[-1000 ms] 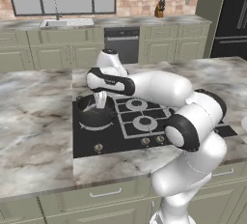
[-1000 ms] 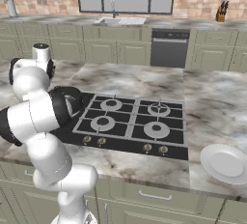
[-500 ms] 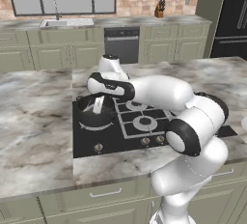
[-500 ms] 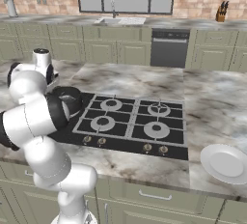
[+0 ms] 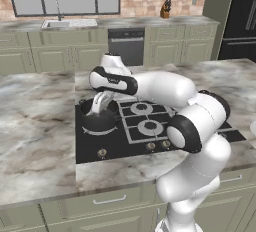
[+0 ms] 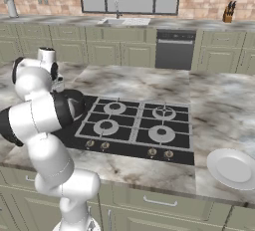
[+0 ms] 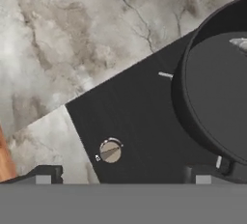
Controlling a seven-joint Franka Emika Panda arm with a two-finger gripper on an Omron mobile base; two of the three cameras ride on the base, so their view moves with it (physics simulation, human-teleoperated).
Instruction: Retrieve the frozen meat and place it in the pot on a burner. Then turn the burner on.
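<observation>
The dark pot (image 5: pixel 98 121) stands on the flat black burner (image 5: pixel 106 131) at the left end of the cooktop, with the pale ring showing around its base. My gripper (image 5: pixel 98 107) hangs just above the pot's rim, pointing down. In the hand view my gripper (image 7: pixel 123 177) is open with nothing between its fingertips (image 7: pixel 44 176). There the pot (image 7: pixel 217 92) is on the right and a round pale knob (image 7: pixel 110 151) sits on the black glass below it. A small pale shape lies inside the pot at the frame's edge. I cannot make out the frozen meat.
Grated burners with pale caps (image 6: pixel 135 120) cover the rest of the cooktop (image 6: pixel 124 150), and a row of knobs (image 5: pixel 150 146) runs along its front. A white plate (image 6: pixel 233 168) lies on the marble counter to the right. A sink and cabinets line the far wall.
My hand has turned and shifted slightly above the pot, and its jaws stay wide open. The pot and the base have not moved.
</observation>
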